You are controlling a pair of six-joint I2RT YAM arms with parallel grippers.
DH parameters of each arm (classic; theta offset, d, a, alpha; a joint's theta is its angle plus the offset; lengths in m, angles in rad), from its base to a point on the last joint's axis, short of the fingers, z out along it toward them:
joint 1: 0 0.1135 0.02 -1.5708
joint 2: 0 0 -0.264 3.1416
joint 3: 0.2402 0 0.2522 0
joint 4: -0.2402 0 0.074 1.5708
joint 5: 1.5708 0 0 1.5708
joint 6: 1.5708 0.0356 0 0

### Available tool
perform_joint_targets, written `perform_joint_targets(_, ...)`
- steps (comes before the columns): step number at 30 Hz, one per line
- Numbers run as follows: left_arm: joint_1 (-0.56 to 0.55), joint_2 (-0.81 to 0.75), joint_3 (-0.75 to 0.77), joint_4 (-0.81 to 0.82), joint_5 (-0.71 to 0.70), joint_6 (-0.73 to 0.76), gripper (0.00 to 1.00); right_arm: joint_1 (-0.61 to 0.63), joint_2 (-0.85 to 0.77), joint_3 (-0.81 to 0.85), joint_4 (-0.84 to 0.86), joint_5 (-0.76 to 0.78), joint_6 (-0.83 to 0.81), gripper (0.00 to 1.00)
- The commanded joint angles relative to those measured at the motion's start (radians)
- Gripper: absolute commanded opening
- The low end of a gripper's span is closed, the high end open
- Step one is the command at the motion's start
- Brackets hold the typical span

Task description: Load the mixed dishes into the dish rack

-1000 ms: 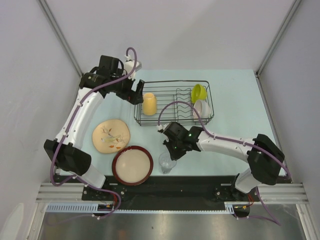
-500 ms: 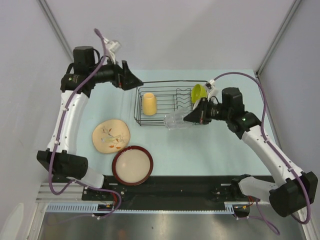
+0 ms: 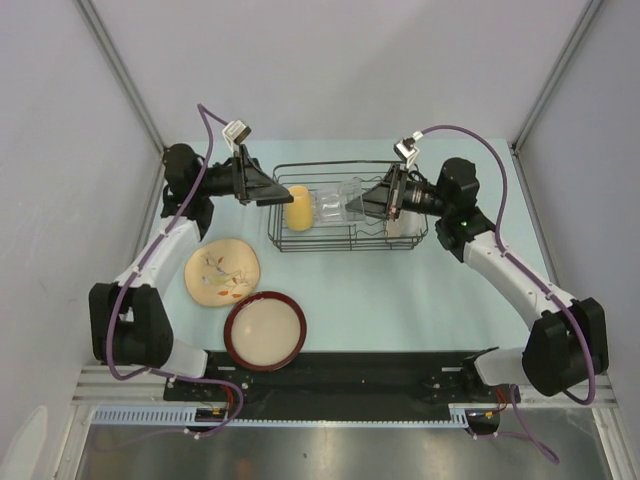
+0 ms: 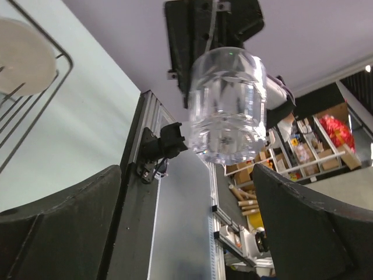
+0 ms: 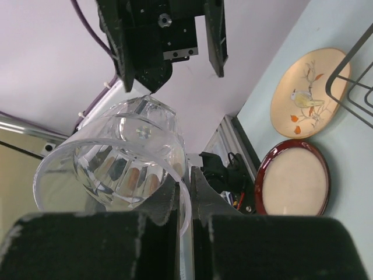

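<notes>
From above, the right gripper point(image 3: 355, 204) is clamped on the clear glass point(image 3: 335, 203), held on its side over the dish rack point(image 3: 340, 247); the left gripper point(image 3: 278, 194), fingers spread, faces it, with the pale yellow mug point(image 3: 298, 208) just below its tips; the floral plate point(image 3: 222, 271) and red-rimmed dish point(image 3: 265, 330) lie on the bench point(image 3: 420, 290), well apart from both grippers.

Left wrist: the glass point(image 4: 227, 105) hangs ahead of the left gripper point(image 4: 187, 186); a saucer point(image 4: 23, 55) sits far left.

Right wrist: the right gripper point(image 5: 185, 192) pinches the glass point(image 5: 111, 163) by its rim; the left gripper point(image 5: 169, 35) waits beyond.
</notes>
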Motion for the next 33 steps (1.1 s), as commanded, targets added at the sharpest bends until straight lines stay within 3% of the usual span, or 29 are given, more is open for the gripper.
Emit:
perform_joint_targets(1,-0.062,-0.073,0.024,0.192,0.041,-0.091,1.00,0.014,0.011,0.005,0.137,-0.014,0.064,0.00)
perform_joint_targets(5,-0.109,-0.082,0.035,0.094,0.026,-0.001,1.00,0.024,0.028,0.006,0.157,-0.008,0.071,0.00)
perform_joint_targets(11,-0.149,-0.084,0.085,-0.218,-0.014,0.229,0.99,0.042,0.041,0.005,0.146,0.007,0.054,0.00)
perform_joint_targets(30,-0.202,-0.052,0.131,-0.374,-0.054,0.375,0.99,0.103,0.156,0.006,0.341,0.033,0.153,0.00)
perform_joint_targets(33,-0.203,-0.047,0.139,-0.380,-0.053,0.383,0.95,0.114,0.173,0.006,0.372,0.043,0.169,0.00)
